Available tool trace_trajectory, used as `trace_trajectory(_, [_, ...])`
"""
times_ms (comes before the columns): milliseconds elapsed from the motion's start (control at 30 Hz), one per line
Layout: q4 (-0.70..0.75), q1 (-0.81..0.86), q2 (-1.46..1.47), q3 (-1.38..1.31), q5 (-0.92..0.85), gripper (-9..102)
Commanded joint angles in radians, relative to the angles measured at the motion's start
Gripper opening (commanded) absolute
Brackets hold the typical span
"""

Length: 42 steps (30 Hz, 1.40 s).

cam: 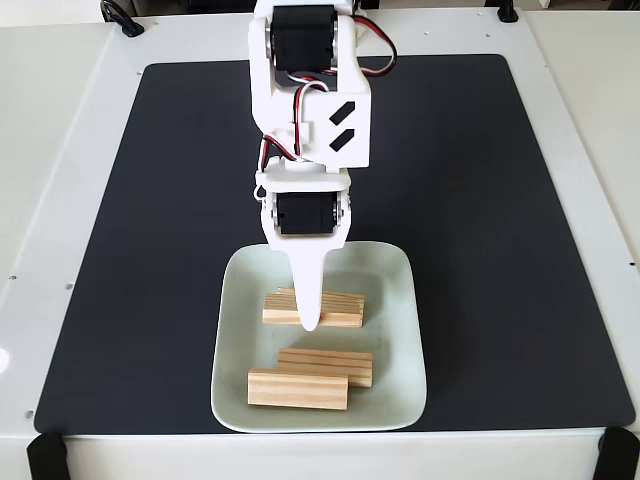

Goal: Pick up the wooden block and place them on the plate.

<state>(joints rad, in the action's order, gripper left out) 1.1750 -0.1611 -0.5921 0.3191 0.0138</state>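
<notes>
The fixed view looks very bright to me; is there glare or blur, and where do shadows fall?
In the fixed view the light is soft and even: the white table is nearly washed out, the black mat shows a dull sheen, the wooden blocks cast faint shadows on the plate, and the claw stays sharp.

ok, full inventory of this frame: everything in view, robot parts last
wooden blocks: four visible, light tan; two at the plate's upper middle, partly behind the gripper finger, two touching near the plate's front edge
plate: one, pale mint-white, square, near edge of the mat
mat: one, black, covers most of the table
table: one, white
cables: black, at the far edge
arm: one, white with black servos and red, black and white wires
gripper: one, white, over the upper blocks; open or shut unclear
</notes>
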Motion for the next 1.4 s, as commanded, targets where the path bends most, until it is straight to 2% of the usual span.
trace_trajectory(0, [-0.011,0.006,-0.023,-0.044,0.009,0])
trace_trajectory(233, [-0.011,0.012,-0.038,-0.041,0.011,4])
trace_trajectory(467, [-0.008,0.011,-0.067,-0.026,0.005,40])
trace_trajectory(567, [0.003,0.006,-0.072,-0.026,-0.003,45])
trace_trajectory(767, [0.003,-0.002,-0.083,-0.025,-0.003,36])
trace_trajectory(867, [-0.008,-0.002,-0.087,0.006,-0.003,23])
trace_trajectory(1000, [-0.011,-0.002,-0.133,0.058,0.011,-2])
trace_trajectory(1067, [-0.011,-0.002,-0.152,0.089,0.011,2])
trace_trajectory(1367, [-0.012,-0.002,-0.173,0.11,0.011,0])
